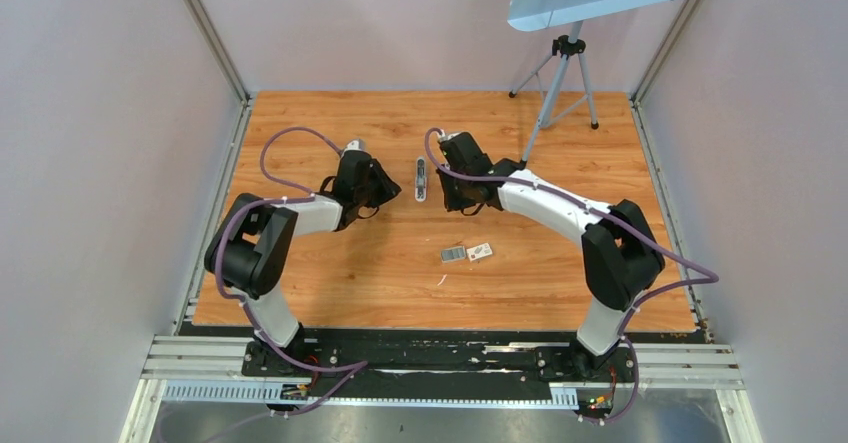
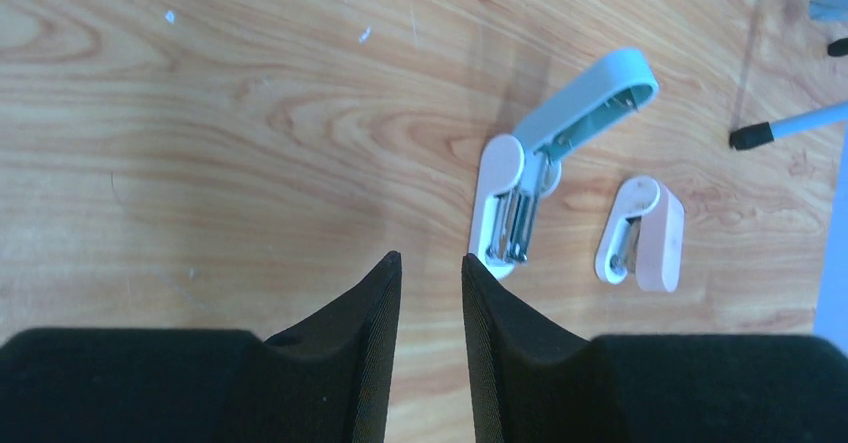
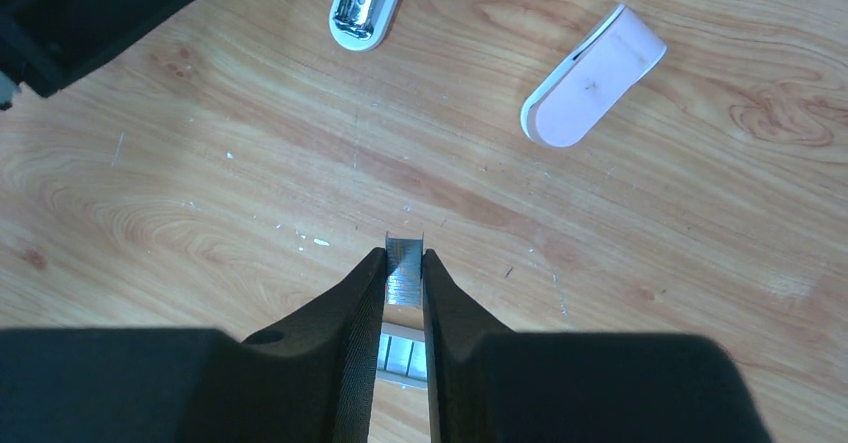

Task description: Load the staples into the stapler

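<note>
Right wrist view is showing the right gripper [image 3: 404, 255] clamping the staples [image 3: 405, 275] in its jaws; the left gripper [image 2: 432, 259], jaws slightly apart and empty, is hovering just left of the opened stapler [image 2: 520, 188].

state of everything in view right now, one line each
stapler: lid swung open, channel exposed
staples: pinched in right end effector
pink piece: lying loose beside stapler
left end effector: slightly open, empty
</note>
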Tool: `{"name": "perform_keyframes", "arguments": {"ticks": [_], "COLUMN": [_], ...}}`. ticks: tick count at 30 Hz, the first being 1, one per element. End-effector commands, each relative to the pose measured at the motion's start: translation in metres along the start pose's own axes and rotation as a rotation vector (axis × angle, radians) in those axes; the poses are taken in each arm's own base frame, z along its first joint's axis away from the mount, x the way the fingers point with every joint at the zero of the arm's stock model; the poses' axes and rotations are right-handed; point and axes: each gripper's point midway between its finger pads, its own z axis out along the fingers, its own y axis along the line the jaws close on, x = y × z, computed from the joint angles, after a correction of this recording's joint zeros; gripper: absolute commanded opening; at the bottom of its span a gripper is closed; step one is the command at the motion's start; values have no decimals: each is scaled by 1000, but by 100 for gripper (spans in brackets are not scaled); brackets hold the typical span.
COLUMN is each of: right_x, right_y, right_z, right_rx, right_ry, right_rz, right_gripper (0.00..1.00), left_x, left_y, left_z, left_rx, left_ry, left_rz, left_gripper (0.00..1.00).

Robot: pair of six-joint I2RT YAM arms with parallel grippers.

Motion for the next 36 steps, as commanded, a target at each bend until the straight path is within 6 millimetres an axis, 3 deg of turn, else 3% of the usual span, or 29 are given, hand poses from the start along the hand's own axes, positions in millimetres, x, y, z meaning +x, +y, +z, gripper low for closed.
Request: {"name": "perform_keyframes", "arguments": {"ticks": [1, 12, 26, 31, 36], "right_x": [-8, -23, -62, -70, -72], "right_y": [-7, -10, -2, 1, 4], "right_z": [6, 23, 61, 71, 79], "right_rx": [-1, -20, -26, -32, -44], "right_ry": [10, -1, -85, -103, -116], "right_rz": [-4, 5, 16, 15, 21], "right_gripper": [23, 23, 23, 23, 23], "left_x": [-11, 18, 39, 39, 25], "left_y": [-14, -12, -13, -16, -15], "left_z": [16, 44, 47, 43, 35], "left_rx": [72, 132, 196, 208, 187], "left_ry": [-8, 79, 125, 130, 98], "left_rz": [-25, -92, -157, -155, -136], "left_gripper": [30, 22, 20, 20, 21]}}
